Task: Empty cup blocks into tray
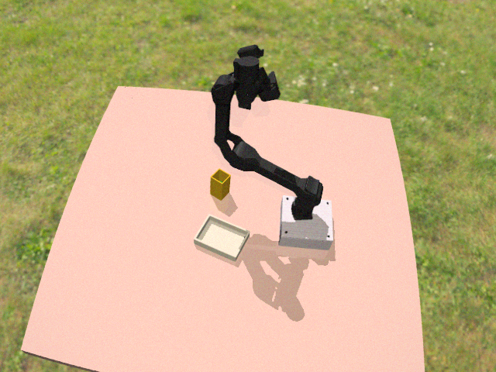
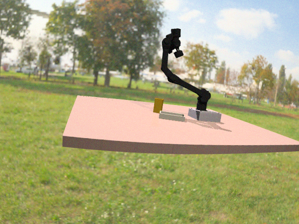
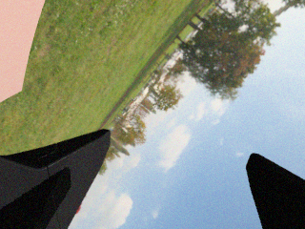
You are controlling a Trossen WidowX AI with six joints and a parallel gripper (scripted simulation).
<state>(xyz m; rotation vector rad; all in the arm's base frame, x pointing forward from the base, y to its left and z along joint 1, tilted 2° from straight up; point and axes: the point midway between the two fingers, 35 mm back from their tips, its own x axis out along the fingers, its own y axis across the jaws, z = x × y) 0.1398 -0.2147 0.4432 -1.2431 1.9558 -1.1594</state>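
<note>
Yellow cup to reach for, 7 o'clock from gripper in top view and well below, with fingers spread nearly full, nothing held.

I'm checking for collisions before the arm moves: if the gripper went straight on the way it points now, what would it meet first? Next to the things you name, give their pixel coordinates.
Probably nothing close: beyond the open gripper (image 3: 181, 149), the wrist view shows only sky, distant trees and grass. The tabletop (image 3: 14, 43) lies off to one side, though depth is hard to judge.
</note>
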